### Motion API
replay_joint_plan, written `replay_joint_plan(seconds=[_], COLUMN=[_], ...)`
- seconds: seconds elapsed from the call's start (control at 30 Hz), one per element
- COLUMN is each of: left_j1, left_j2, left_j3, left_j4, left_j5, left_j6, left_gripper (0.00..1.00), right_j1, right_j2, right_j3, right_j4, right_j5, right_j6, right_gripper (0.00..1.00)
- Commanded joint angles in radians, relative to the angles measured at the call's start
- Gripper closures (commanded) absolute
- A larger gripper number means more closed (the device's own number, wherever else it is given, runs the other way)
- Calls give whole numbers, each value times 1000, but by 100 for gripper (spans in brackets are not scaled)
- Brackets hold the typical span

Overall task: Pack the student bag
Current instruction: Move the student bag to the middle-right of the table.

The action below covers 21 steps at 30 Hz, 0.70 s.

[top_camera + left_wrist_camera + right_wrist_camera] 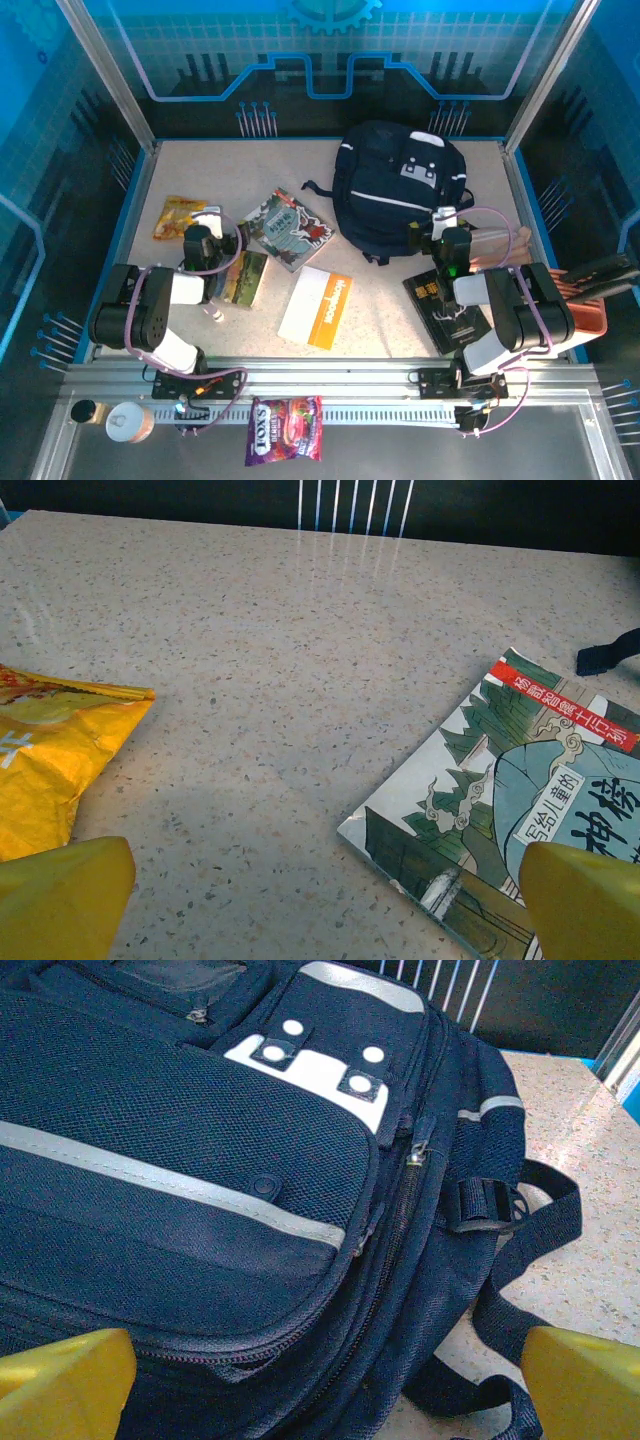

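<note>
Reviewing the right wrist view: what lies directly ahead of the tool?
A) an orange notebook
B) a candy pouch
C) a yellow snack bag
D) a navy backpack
D: the navy backpack, with its grey stripe and white patch, sits just beyond the open right tool.

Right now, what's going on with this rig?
Bag packing, and it looks like the very start. The left gripper hangs open over the gap between a yellow snack packet and an illustrated book. The right gripper is open and faces the student bag, whose zips look closed. Neither holds anything.
</note>
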Motion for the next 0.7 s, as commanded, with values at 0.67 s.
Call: replay_joint_plan(seconds=[0.67], left_j1=[0], left_j2=[5], left_j3=[17], left_j4=[6], left_j5=[10], left_j6=[16], left_gripper=[1], right_j1=[-11], right_j2=[1], right_j3=[16], right_j4=[17], right_j5=[5], right_j6=[12], right_gripper=[0])
